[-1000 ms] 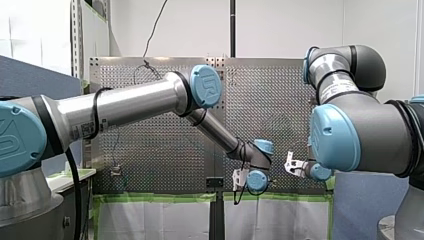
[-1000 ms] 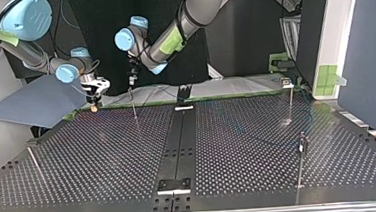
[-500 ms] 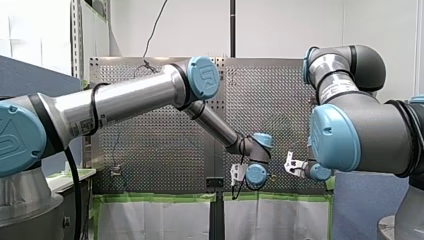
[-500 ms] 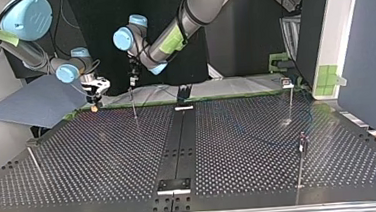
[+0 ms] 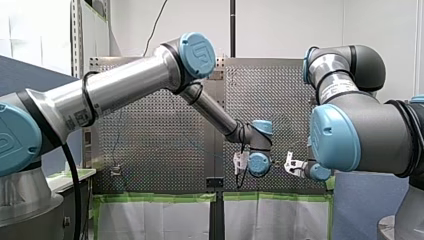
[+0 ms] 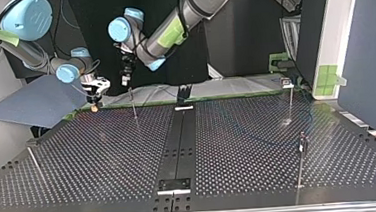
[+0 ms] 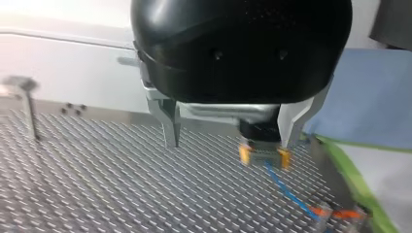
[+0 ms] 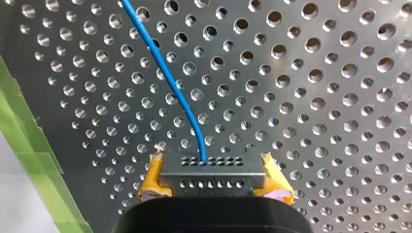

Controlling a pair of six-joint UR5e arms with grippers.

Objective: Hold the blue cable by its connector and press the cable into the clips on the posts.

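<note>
My right gripper (image 8: 212, 187) is shut with its yellow pads (image 8: 154, 180) on the grey connector (image 8: 212, 171) of the blue cable (image 8: 170, 82), just above the perforated table. The cable runs away from it over the holes. In the left wrist view that connector (image 7: 262, 154) and the cable (image 7: 286, 189) show just beyond my left gripper (image 7: 228, 144), whose metal fingers (image 7: 170, 127) stand open with nothing between them. In the top view my left gripper (image 6: 124, 81) hangs above the table's far edge, a little to the right of my right gripper (image 6: 94, 106).
Thin posts stand on the table: one (image 6: 133, 104) close under my left gripper, two at the top view's right (image 6: 291, 99) (image 6: 302, 150), one at its left (image 6: 34, 164). Green tape (image 8: 29, 155) lines the table edge beside the connector. A blue sheet (image 6: 35, 101) lies past that corner.
My left arm has raised its elbow, and its gripper has risen and shifted toward the top view's left, nearer my right gripper. My right gripper has held still with the connector.
</note>
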